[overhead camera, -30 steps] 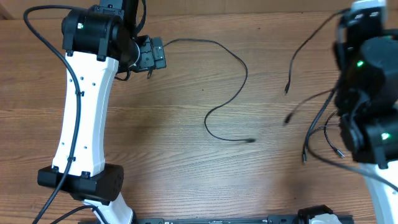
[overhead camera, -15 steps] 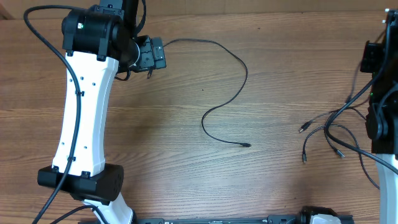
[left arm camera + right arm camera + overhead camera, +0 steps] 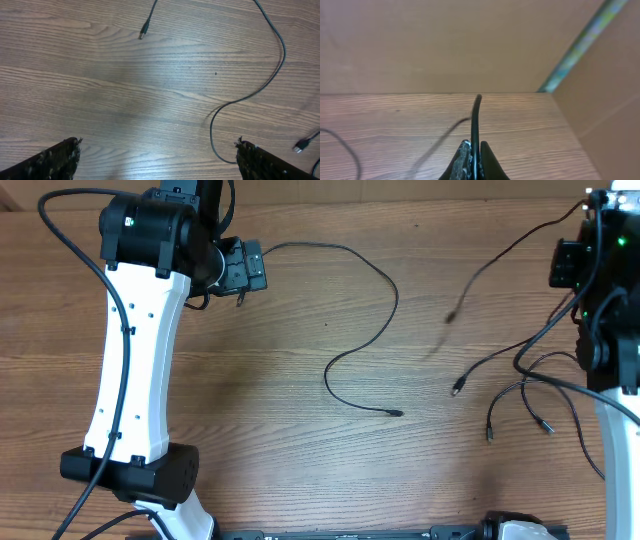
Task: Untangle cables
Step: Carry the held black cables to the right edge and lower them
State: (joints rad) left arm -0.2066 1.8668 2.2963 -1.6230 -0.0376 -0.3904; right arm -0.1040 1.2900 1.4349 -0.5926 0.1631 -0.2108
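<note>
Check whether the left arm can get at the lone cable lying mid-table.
Probably yes: the left gripper hangs open above the table, the cable has its plug end just ahead of it, and nothing sits between them.

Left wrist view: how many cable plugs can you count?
2. One plug lies near the top, left of centre; another at the lower right edge. Others may be hidden.

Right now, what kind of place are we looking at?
Probably a lab test bench, not a home: a wood-grain table, two white robot arms mounted at it, loose thin black cables on top, and plain brown board walls behind.
</note>
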